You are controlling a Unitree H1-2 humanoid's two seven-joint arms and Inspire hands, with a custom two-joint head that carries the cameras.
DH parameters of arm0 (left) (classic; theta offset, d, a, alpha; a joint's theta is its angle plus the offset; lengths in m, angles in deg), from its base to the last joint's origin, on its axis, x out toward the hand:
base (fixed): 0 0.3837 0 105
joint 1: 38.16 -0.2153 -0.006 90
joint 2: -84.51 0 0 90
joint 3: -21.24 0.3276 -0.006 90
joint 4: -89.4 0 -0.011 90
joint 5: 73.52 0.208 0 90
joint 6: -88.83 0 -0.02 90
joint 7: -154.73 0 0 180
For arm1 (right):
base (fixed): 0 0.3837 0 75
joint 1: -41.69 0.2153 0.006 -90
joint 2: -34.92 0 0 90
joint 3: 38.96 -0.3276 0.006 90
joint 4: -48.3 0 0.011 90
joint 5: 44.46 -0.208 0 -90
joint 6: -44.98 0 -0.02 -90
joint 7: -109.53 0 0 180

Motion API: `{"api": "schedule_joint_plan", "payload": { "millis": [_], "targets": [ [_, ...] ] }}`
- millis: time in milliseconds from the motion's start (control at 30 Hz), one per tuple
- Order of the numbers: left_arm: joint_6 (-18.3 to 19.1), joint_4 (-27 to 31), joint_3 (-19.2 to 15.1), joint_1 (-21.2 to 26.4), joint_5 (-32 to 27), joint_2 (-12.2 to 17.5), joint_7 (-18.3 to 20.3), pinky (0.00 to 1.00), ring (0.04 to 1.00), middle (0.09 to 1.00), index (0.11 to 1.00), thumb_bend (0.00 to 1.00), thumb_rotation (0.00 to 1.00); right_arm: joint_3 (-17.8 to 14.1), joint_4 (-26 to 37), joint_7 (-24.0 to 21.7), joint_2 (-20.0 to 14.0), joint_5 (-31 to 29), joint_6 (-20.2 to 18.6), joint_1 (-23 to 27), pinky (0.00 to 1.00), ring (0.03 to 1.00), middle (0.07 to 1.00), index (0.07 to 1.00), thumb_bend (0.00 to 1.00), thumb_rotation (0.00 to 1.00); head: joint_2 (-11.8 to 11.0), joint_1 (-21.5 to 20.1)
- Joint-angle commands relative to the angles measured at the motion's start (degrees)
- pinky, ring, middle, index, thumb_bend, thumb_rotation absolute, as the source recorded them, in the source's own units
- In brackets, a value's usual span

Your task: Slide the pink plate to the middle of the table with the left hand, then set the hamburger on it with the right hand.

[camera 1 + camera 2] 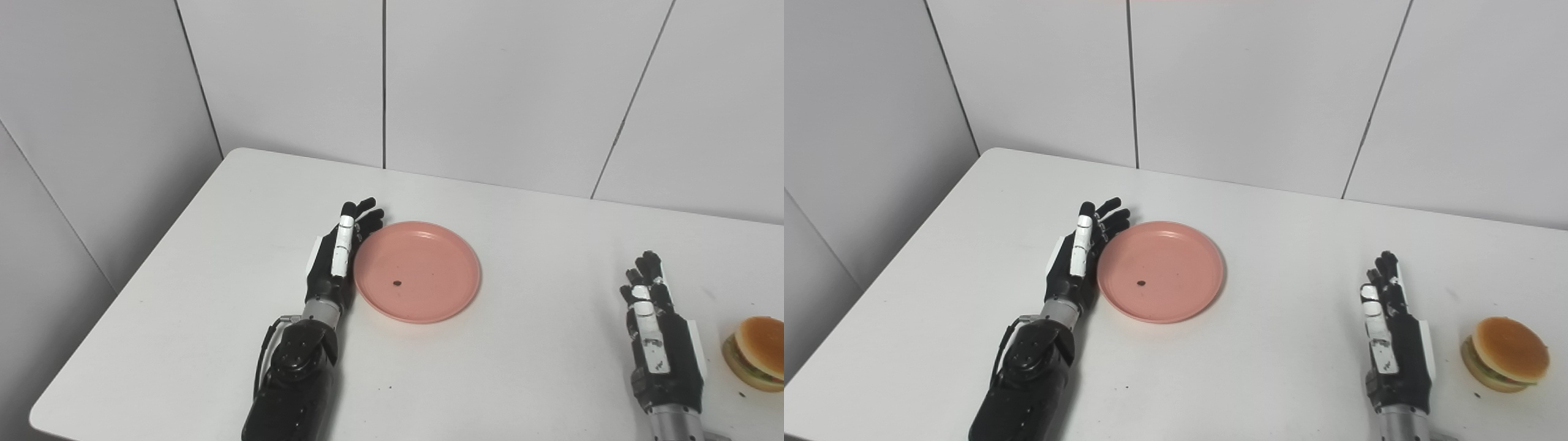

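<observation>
In your left eye view the left hand (335, 260) lies fingers straight and together against the pink plate (429, 245)'s left rim – and in your right eye view the right hand (1395, 343) rests flat, empty, fingers extended, just left of the hamburger (1507, 353) near the table (1274, 367)'s right edge.

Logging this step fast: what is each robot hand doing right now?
Left robot hand: open, holding nothing, flat against the pink plate rim.
Right robot hand: open, empty, beside the hamburger.
</observation>
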Motion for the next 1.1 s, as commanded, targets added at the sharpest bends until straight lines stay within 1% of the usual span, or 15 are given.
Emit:
{"api": "schedule_joint_plan", "payload": {
  "millis": [0, 133, 167, 233, 333, 400, 433, 600, 667, 733, 767, 800, 867, 967, 1067],
  "targets": [
    [1.45, 1.75, 0.97, -0.70, 0.57, -0.40, 1.30, 0.87, 0.838, 0.814, 0.797, 0.76, 1.00, 0.55, 1.18, 0.14, 0.39, 0.85, 0.26, 0.36, 1.00, 1.000, 1.000, 0.987, 0.59, 0.80, 0.08, 0.06],
    [2.35, 3.31, 1.58, -1.38, 0.50, -0.53, 2.17, 0.86, 0.834, 0.815, 0.797, 0.75, 1.00, 0.80, 1.28, 0.78, 0.67, 2.08, 0.63, 0.28, 1.00, 1.000, 1.000, 0.990, 0.60, 0.79, 0.30, -1.88],
    [2.61, 3.81, 1.75, -1.62, 0.46, -0.58, 2.37, 0.87, 0.833, 0.815, 0.796, 0.75, 1.00, 0.96, 1.47, 0.95, 0.87, 2.43, 0.49, 0.26, 1.00, 1.000, 1.000, 0.992, 0.59, 0.79, 0.36, -3.42],
    [3.17, 4.71, 2.13, -2.05, 0.38, -0.54, 2.89, 0.87, 0.833, 0.819, 0.799, 0.74, 1.00, 1.39, 1.56, 0.98, 1.02, 3.08, 0.56, 0.32, 1.00, 1.000, 1.000, 0.998, 0.59, 0.79, 0.54, -4.64],
    [4.93, 6.40, 2.39, -2.73, -0.10, -0.61, 3.48, 0.88, 0.841, 0.827, 0.808, 0.73, 1.00, 1.96, 1.92, 1.09, 1.41, 3.43, 0.52, 0.26, 1.00, 1.000, 1.000, 1.000, 0.57, 0.79, 0.65, -6.50],
    [5.57, 7.07, 2.65, -3.03, -0.20, -0.50, 3.99, 0.88, 0.845, 0.831, 0.815, 0.72, 1.00, 2.13, 1.97, 1.22, 1.67, 3.43, 0.52, 0.28, 1.00, 1.000, 1.000, 1.000, 0.57, 0.79, 0.65, -6.50],
    [6.09, 7.37, 2.88, -3.16, -0.26, -0.28, 4.42, 0.88, 0.846, 0.831, 0.816, 0.72, 1.00, 2.34, 1.91, 1.21, 1.71, 3.67, 0.61, 0.38, 1.00, 1.000, 1.000, 1.000, 0.57, 0.79, 0.64, -7.47],
    [8.08, 8.73, 3.60, -4.18, -1.06, -0.09, 6.43, 0.91, 0.875, 0.849, 0.832, 0.75, 1.00, 2.81, 1.28, 1.37, 2.24, 4.40, 1.26, 0.76, 1.00, 1.000, 1.000, 1.000, 0.56, 0.80, 0.49, -9.22],
    [7.85, 9.15, 4.06, -4.88, -0.66, -0.63, 6.69, 0.90, 0.874, 0.848, 0.832, 0.74, 1.00, 2.74, 1.12, 1.63, 2.69, 4.39, 1.53, 0.75, 1.00, 1.000, 1.000, 1.000, 0.56, 0.79, 0.48, -10.08],
    [7.02, 9.25, 4.86, -5.54, 0.16, -0.84, 7.07, 0.90, 0.874, 0.849, 0.834, 0.73, 1.00, 2.91, 1.32, 1.96, 3.14, 4.82, 1.03, 0.71, 1.00, 1.000, 1.000, 1.000, 0.58, 0.78, 0.54, -12.26],
    [6.56, 9.19, 5.20, -5.78, 0.52, -0.88, 7.21, 0.90, 0.873, 0.849, 0.836, 0.71, 1.00, 3.02, 1.42, 2.17, 3.30, 5.13, 0.77, 0.70, 1.00, 0.996, 0.998, 1.000, 0.59, 0.78, 0.54, -12.26],
    [6.36, 9.26, 5.50, -6.04, 0.68, -0.92, 7.32, 0.90, 0.872, 0.850, 0.836, 0.71, 1.00, 3.18, 1.43, 2.50, 3.50, 5.62, 0.70, 0.72, 1.00, 0.993, 0.996, 1.000, 0.59, 0.79, 0.54, -13.26],
    [6.16, 9.55, 5.85, -6.60, 0.90, -1.37, 6.88, 0.90, 0.870, 0.848, 0.836, 0.69, 1.00, 3.41, 1.49, 2.93, 3.85, 6.11, 0.61, 0.66, 0.98, 0.979, 0.989, 0.996, 0.59, 0.79, 0.45, -14.14],
    [5.18, 9.42, 5.87, -7.12, 1.07, -2.02, 6.53, 0.88, 0.852, 0.831, 0.814, 0.69, 0.97, 3.62, 1.73, 3.33, 4.24, 6.55, 0.00, 0.56, 0.98, 0.979, 0.997, 0.995, 0.60, 0.79, 0.49, -15.17],
    [3.59, 8.54, 5.85, -7.55, 0.82, -2.24, 7.30, 0.87, 0.847, 0.825, 0.804, 0.70, 0.94, 3.91, 1.49, 4.08, 4.84, 7.40, 0.24, 0.77, 0.99, 0.975, 0.989, 0.990, 0.61, 0.79, 0.49, -16.55]
  ]
}}
